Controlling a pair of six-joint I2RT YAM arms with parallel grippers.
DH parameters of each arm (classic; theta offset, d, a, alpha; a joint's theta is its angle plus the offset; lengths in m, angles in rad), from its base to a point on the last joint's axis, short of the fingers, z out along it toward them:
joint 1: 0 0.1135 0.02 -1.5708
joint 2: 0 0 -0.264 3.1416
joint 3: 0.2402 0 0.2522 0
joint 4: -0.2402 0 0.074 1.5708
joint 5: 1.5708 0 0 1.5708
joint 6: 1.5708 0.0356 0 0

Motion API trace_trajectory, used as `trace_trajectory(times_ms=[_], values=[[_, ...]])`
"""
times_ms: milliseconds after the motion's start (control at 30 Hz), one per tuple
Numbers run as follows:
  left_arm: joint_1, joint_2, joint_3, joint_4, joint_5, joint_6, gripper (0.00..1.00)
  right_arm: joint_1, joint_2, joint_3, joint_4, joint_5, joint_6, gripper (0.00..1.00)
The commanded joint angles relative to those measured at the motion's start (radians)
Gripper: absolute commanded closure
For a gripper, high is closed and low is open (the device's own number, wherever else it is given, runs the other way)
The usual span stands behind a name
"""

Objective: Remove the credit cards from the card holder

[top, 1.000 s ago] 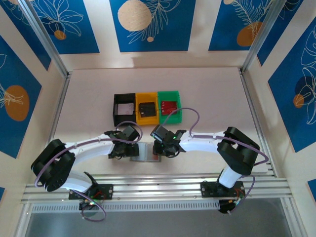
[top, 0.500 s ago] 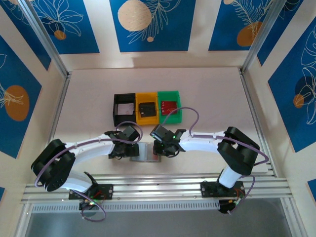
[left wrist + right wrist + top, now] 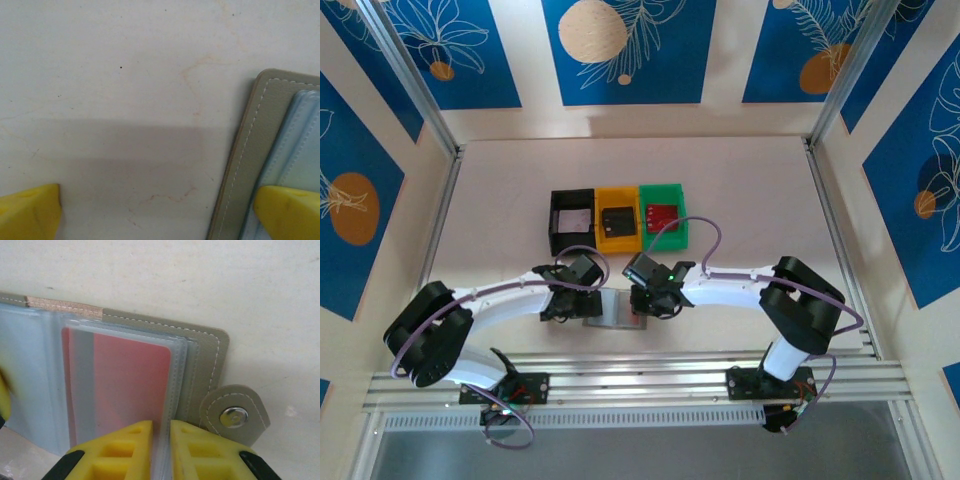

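Holder: card holder (image 3: 613, 310) lying open, flat on the table (image 3: 750, 200), between both grippers.
Done: bins (image 3: 618, 244) behind are each showing a card-like item, so likely partway.
Remaining: red card (image 3: 130, 385) sitting in its sleeve.
Left gripper (image 3: 159, 207): jaws standing wide, one finger over the holder's edge.
Right gripper (image 3: 161, 440): jaws standing narrow, straddling the red card's edge; grip unclear.
Room: open table lying either side; rail (image 3: 640, 372) sitting near on the base side.

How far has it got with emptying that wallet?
Looks done: the black bin, yellow bin and green bin each hold something flat, likely cards. In hand: the card holder lies open, the right end effector pinching the clear sleeve around a red card; the left end effector stands open. Left: at least that card.
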Motion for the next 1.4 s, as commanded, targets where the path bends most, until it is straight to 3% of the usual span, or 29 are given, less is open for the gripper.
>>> trace_trajectory(times_ms=[0, 500, 867, 1367], values=[[-0.057, 0.132, -0.081, 0.204, 0.255, 0.0, 0.0, 0.012, 0.005, 0.032, -0.028, 0.012, -0.013, 0.83], [-0.062, 0.141, -0.077, 0.203, 0.257, 0.002, 0.0, 0.019, -0.003, 0.056, -0.079, 0.043, -0.027, 0.84], [-0.065, 0.143, -0.077, 0.205, 0.257, 0.0, 0.0, 0.017, 0.026, 0.052, -0.075, 0.031, -0.015, 0.74], [-0.068, 0.149, -0.073, 0.207, 0.258, 0.0, 0.0, 0.014, 0.052, 0.054, -0.052, 0.013, -0.02, 0.76]])
